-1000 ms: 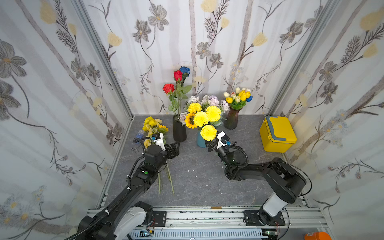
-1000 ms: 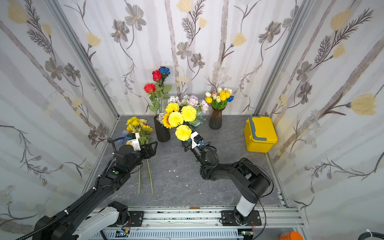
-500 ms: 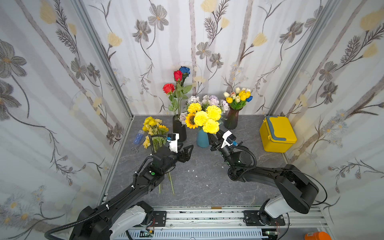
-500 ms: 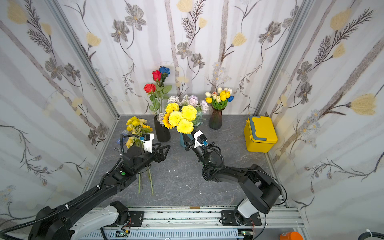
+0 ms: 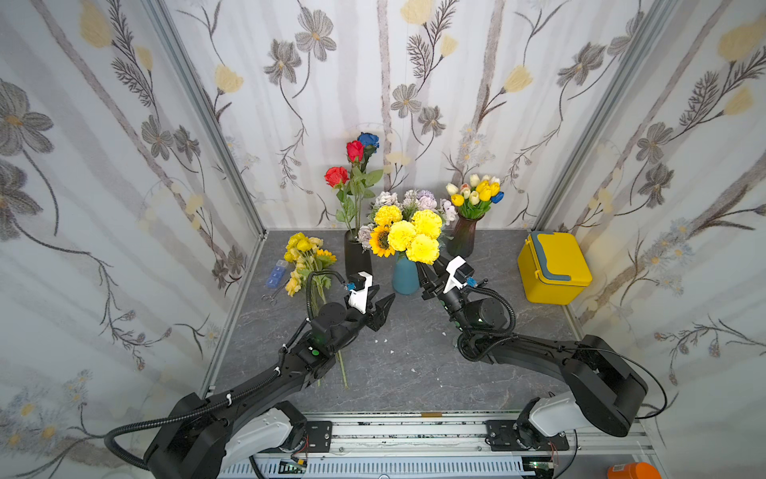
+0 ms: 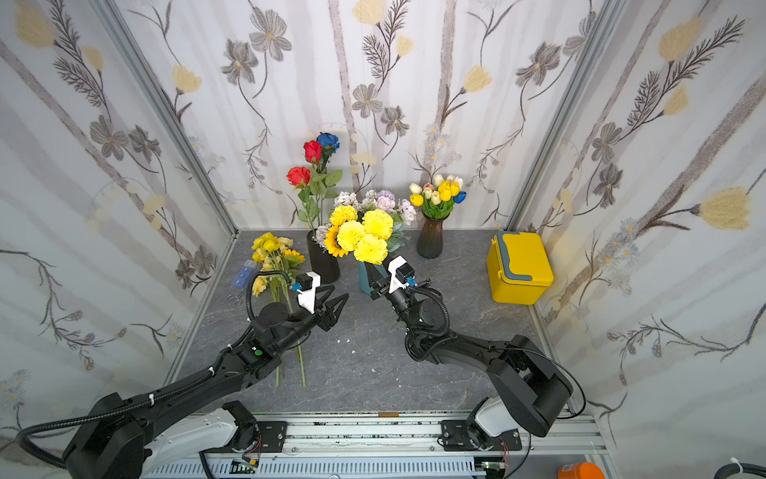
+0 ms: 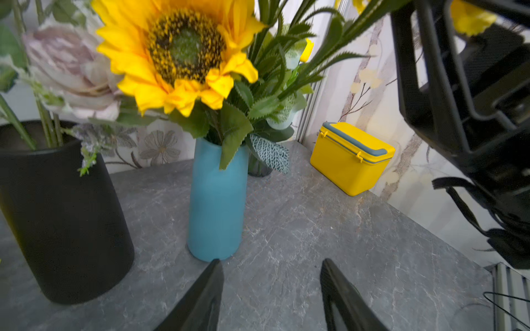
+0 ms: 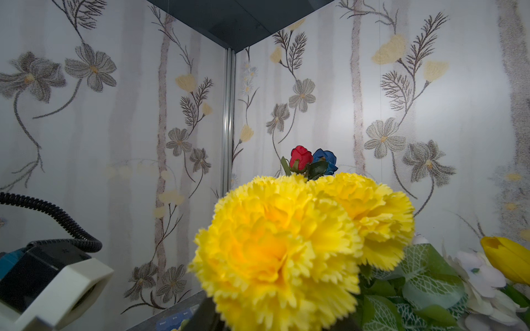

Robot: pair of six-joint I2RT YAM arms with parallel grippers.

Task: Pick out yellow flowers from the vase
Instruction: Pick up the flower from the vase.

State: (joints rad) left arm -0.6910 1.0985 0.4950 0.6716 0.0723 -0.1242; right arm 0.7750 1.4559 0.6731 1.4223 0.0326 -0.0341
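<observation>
Carnations (image 5: 408,234) in ruffled yellow crowd the mouth of the blue vase (image 5: 405,280), which stands upright at the back middle of the grey surface (image 5: 414,365) in both top views. A sunflower (image 5: 380,242) sits just beside them and pale lilac blooms (image 5: 418,201) rise behind. The lowest carnation (image 5: 422,249) hangs forward of the rest, directly over the right gripper (image 5: 426,274), and its bloom hides the jaws. A black vase (image 5: 356,261) with red and blue roses (image 5: 354,151) stands just beside the blue one. A brown vase (image 5: 462,238) of tulips (image 5: 476,193) stands on its other side, and a yellow box (image 5: 553,267) sits well apart by the right wall. More yellow flowers (image 5: 304,255) lie loose on the surface near the left wall, their stems running under the left arm. The left gripper (image 5: 383,309) hovers near the blue vase, not touching it.

From the left wrist, its jaws stand partly apart with only bare surface between them, and the blue vase is straight ahead under the sunflower. A green stem slants up into the right arm's jaws, with a scrap of yellow bloom just past them. Those jaws are narrow, holding that stem.

From the right wrist, the lowest carnation fills the middle, with a second carnation just behind it and the roses peeking over both.
</observation>
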